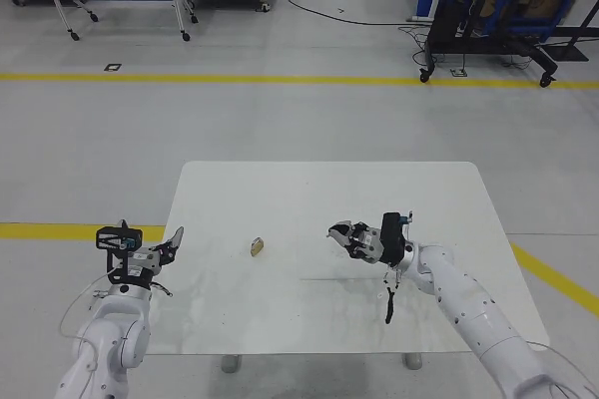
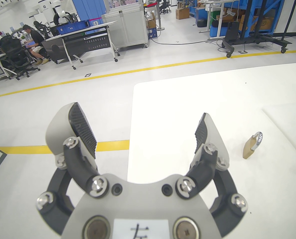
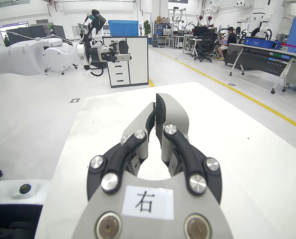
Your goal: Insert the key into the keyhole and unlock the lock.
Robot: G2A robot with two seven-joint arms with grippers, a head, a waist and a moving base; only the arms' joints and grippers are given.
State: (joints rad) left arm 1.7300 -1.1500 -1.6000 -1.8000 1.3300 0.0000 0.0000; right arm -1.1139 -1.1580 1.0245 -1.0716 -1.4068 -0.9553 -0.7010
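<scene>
Worktop [image 1: 329, 190]: white, rounded corners, pale floor around it.

Lock [image 1: 257, 245]: small brass padlock lying on the worktop, left of centre, between the two arms and apart from both. In the left wrist view the lock [image 2: 252, 146] lies with its silver shackle pointing away from the camera. Nothing touches it.

Left gripper [image 1: 172, 244]: at the worktop's left edge, roughly level with the lock and well apart from it. From its own wrist, the left gripper [image 2: 139, 111] hangs over the boundary between floor and worktop. Fingers [image 2: 82, 125] spread wide, ribbed pads facing each other, nothing between them.

Right gripper [image 1: 335, 235]: above the worktop, right of centre, pointing toward the lock from the other side, near but not touching. From its own wrist, the right gripper [image 3: 155, 103] has its fingers [image 3: 160, 118] pressed together at the tips. Cannot tell whether anything thin is pinched between the pads.

Yellow floor line [image 1: 280, 78] runs across the floor beyond the far edge of the worktop.
</scene>
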